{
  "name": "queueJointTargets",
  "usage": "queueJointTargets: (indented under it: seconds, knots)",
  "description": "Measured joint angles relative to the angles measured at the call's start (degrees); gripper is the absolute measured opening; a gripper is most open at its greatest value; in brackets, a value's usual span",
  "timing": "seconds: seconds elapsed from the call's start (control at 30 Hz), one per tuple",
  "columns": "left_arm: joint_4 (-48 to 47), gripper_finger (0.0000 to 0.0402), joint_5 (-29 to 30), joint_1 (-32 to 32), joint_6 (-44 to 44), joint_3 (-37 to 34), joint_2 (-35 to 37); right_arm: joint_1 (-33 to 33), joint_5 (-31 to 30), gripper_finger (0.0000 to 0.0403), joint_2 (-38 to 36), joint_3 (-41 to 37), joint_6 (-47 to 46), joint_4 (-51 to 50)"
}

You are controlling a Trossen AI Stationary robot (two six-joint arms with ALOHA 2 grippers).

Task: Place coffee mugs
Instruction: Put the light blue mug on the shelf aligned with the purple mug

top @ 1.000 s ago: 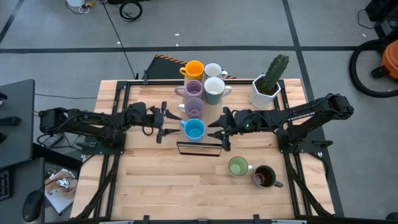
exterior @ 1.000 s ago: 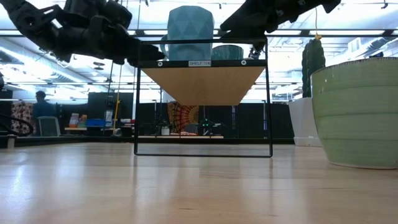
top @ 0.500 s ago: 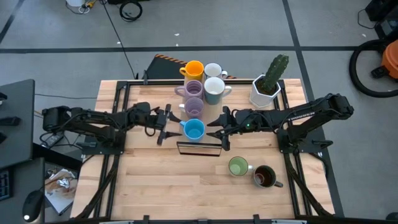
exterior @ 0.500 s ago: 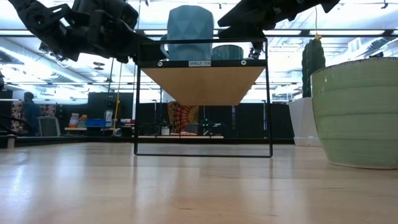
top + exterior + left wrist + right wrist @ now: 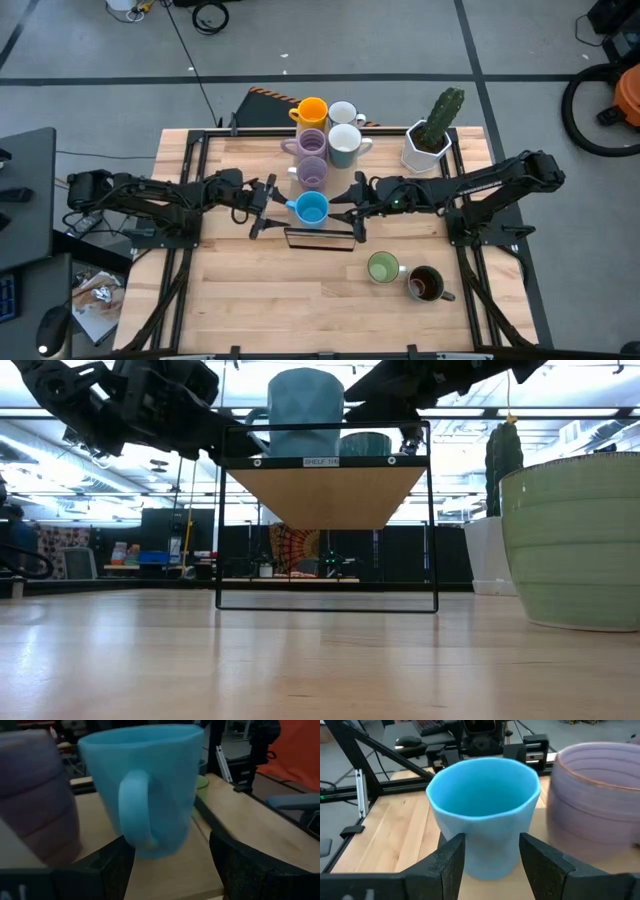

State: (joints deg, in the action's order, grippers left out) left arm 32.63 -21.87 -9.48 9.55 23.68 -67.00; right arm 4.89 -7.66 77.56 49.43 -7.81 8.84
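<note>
The blue mug (image 5: pixel 312 208) is upright at the small black-framed shelf (image 5: pixel 320 238), its handle (image 5: pixel 136 810) facing my left gripper. My left gripper (image 5: pixel 262 205) is open on the mug's left, its fingers (image 5: pixel 112 867) standing off to either side of the handle. My right gripper (image 5: pixel 352 206) comes to the mug from its right, with the fingers (image 5: pixel 451 860) flanking the mug's lower wall (image 5: pixel 492 850). Behind the blue mug stand two purple mugs (image 5: pixel 312 172), an orange one (image 5: pixel 312 110) and two white ones (image 5: pixel 345 142). The green mug (image 5: pixel 382 268) and the dark brown mug (image 5: pixel 424 284) sit on the table nearer me. My right gripper has a finger on each side of the blue mug's lower wall (image 5: pixel 492 850), coming level from the table's right. I cannot tell whether the fingers touch it.
A white faceted pot with a green cactus (image 5: pixel 428 145) stands at the far right of the table. The green mug (image 5: pixel 575 540) fills the right of the low view. Bare wood lies along the near edge and at the near left (image 5: pixel 250 300).
My left gripper has moved slightly toward the table's near edge, staying open. The blue mug has turned a little; the other mugs have stayed where they were.
</note>
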Motion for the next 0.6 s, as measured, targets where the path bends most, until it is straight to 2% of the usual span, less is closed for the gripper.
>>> queueJointTargets:
  seconds: [0.27, 0.6]
  knots:
    - [-5.68, 0.0263, 1.15, 0.38, 0.12, 0.00, 3.46, -0.04, 1.12, 0.0194, 3.82, 0.00, -0.03, 3.86]
    - [-11.12, 0.0263, 3.04, 1.10, 0.08, -0.02, 9.52, -0.53, 1.80, 0.0194, 3.98, 0.00, 0.15, 5.76]
